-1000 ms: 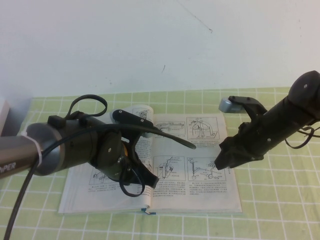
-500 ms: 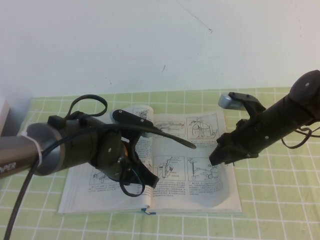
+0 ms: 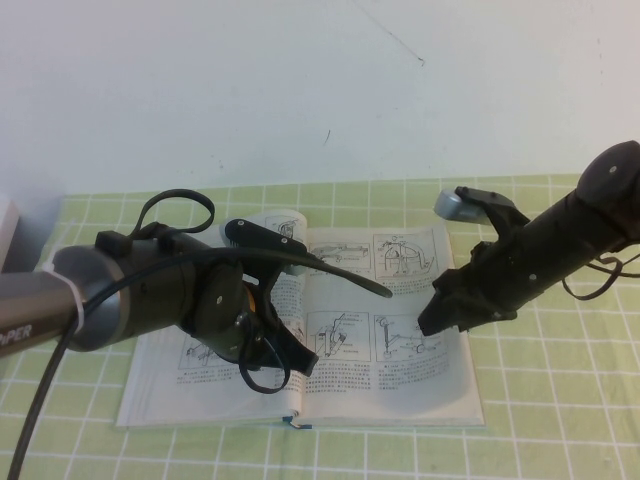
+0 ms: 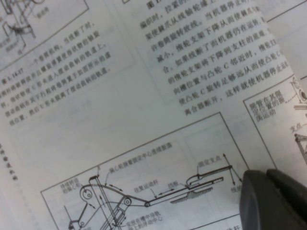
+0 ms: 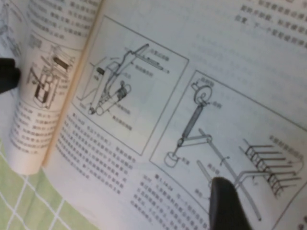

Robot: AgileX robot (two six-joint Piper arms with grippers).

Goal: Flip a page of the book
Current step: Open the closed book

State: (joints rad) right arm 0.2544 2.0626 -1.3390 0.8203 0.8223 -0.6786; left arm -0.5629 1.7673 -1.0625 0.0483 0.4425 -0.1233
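Note:
The book (image 3: 190,392) lies open on the green checked cloth, its pages printed with machine drawings. My left gripper (image 3: 347,327) hovers over the spine area, shut, a black cable from its arm reaching across onto the right side; one fingertip (image 4: 273,201) shows close above a diagram. My right gripper (image 3: 428,322) is down on the right-hand page (image 3: 400,375), open, with one fingertip (image 5: 228,206) touching the paper beside a boxed drawing. That page (image 5: 158,67) bows up slightly near its outer edge. Nothing is held between either pair of fingers.
The green checked cloth (image 3: 560,400) covers the table up to a white wall (image 3: 320,90) behind. A pale box edge (image 3: 6,235) shows at the far left. Black cable loops (image 3: 175,205) hang from the left arm.
My right gripper has slid a little leftward across the right-hand page, and the page's outer part has bulged up. The left arm has not moved.

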